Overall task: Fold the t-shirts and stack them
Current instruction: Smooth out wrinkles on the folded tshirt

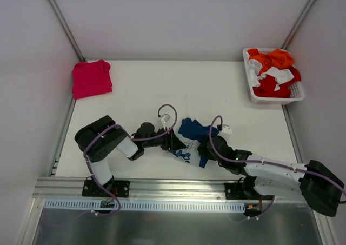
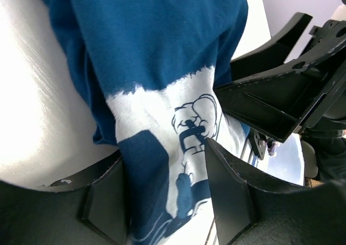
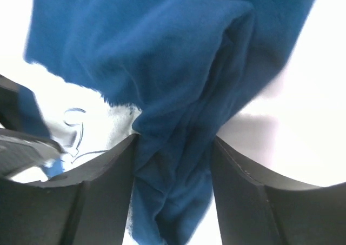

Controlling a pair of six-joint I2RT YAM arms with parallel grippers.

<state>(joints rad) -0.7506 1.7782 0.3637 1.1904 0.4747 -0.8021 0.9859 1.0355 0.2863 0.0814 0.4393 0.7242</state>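
The dark blue t-shirt [image 1: 192,132] is bunched in a crumpled heap between the two tools, not yet spread flat, so I would judge its folding has barely begun. The left tool [image 1: 175,142] is half open around a stretch bearing a white print with a cartoon-like drawing. In its wrist view the cloth fills the gap between the black fingers [image 2: 230,196], and the right arm's black frame sits just beyond them. The right tool [image 1: 204,147] is part open around a thick rope of plain blue fabric, gathered into deep soft creases that run down between its fingers [image 3: 102,191]. Both tools are still partly open around the same garment, close beside each other. The knit looks matte and limp. Well beyond the left tool and off to its left lies the pinkish-red t-shirt [image 1: 92,78], a compact, roughly square bundle that looks already folded. What seems left is to flatten and fold the blue one and set it with the red. Far beyond the right tool, to its right, a white slotted basket [image 1: 273,100] holds orange, red and white clothes [image 1: 275,72] on the pale, smooth tabletop [image 1: 162,88].
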